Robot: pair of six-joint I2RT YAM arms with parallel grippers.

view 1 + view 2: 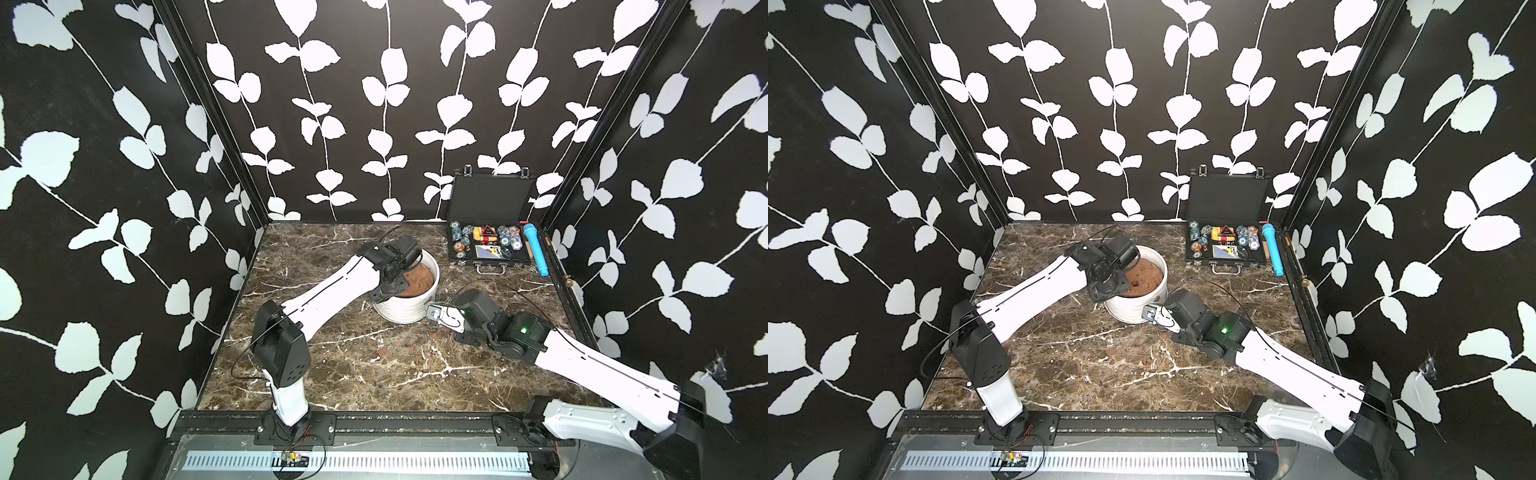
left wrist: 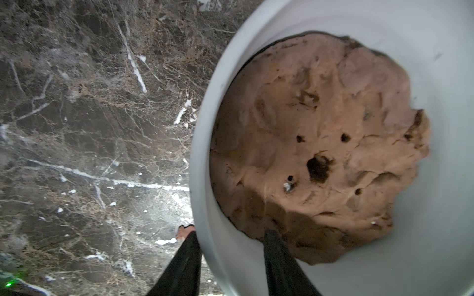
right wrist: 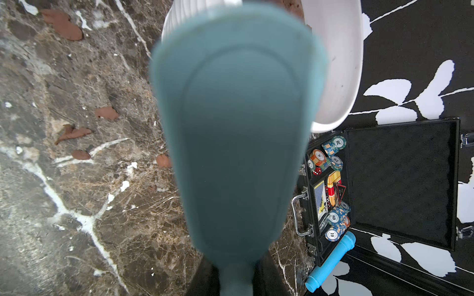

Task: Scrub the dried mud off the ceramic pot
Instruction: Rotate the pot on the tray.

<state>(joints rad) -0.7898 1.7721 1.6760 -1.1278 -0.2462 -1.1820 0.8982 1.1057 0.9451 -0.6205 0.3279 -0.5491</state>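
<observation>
Right at the ceramic pot [image 1: 404, 311], then: it stood on the table [image 1: 332, 374] with both arms on it. My left end effector [image 2: 229, 230] straddled the rim, one finger [image 2: 188, 258] outside the wall and one inside, by the soil mound [image 2: 320, 141]. Both sat close to the glaze, but whether they truly clamped I could not tell. My right end effector [image 3: 232, 279] was pinching the neck of a teal scrubber [image 3: 230, 128], whose head was at the pot's ribbed wall, touching or as good as. As for the dried mud [image 3: 106, 113], what I could see lay as loose flakes on the table just beside the pot. Anything left on the wall was hidden behind the scrubber.

Handling, my read: glazed ceramic, so stiff, brittle and slick, and heavy with that soil in it. The rim looked the only sensible hold. I'd squeeze just enough to stop it sliding, and expect it to rock if the scrubber pushed high up. The flakes looked thin and crumbly, easy to shear off.

Room: open marble around the pot on the arms' side. Beyond it, well apart, sat a black case of chips [image 1: 488, 245] and a blue cylinder [image 1: 537, 251], so strokes away from those looked safest.
</observation>
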